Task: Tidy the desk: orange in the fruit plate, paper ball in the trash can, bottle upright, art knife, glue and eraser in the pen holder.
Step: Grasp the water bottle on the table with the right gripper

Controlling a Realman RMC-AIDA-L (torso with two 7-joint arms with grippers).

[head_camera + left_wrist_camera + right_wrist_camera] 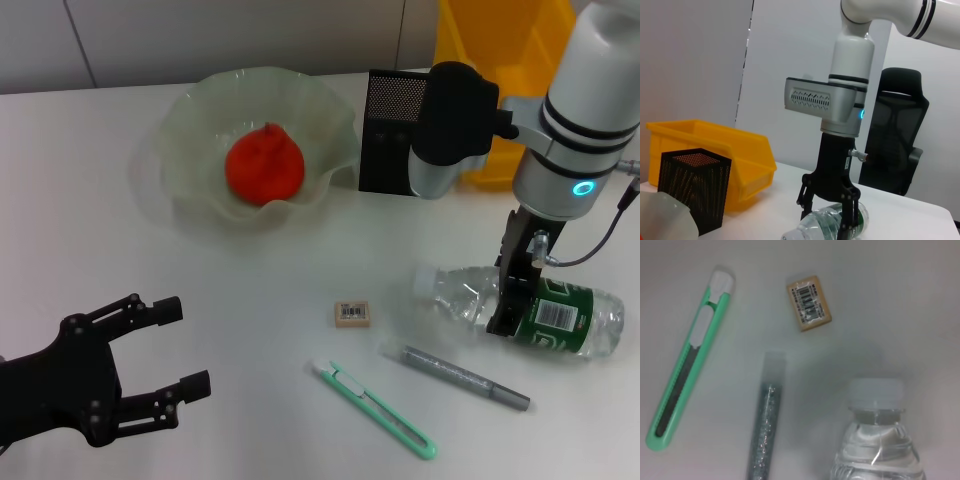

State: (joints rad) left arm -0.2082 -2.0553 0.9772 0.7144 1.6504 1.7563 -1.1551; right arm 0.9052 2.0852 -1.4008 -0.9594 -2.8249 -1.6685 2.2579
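Desk (250, 300) is white and carries everything. Yellow bin (500, 60) sits at the far right edge, behind the black mesh pen holder (392, 130). Ruffled glass fruit plate (260, 140) is far left of centre, with the orange (264, 165) already inside it.

Right gripper (512, 300) points straight down over the bottle (530, 305). Fingers (806, 197) are spread wide and straddle the bottle's green-labelled body, one on each side; left wrist view shows them touching or just off the plastic, cannot tell if they are pressing. So: around it, not clamped.

Bottle lies on its side at front right, white cap (876, 392) pointing toward desk centre.

Left gripper (170, 350) hovers at the front left corner, fingers apart, holding nothing, well apart from every item.

Knife (372, 408), green with a white tip, lies flat at front centre, angled. Glue (463, 377), a grey glittery stick, lies flat just beside it, between the knife and the bottle, not touching either. Eraser (352, 313), tan with a barcode label, lies flat near centre, apart from both.
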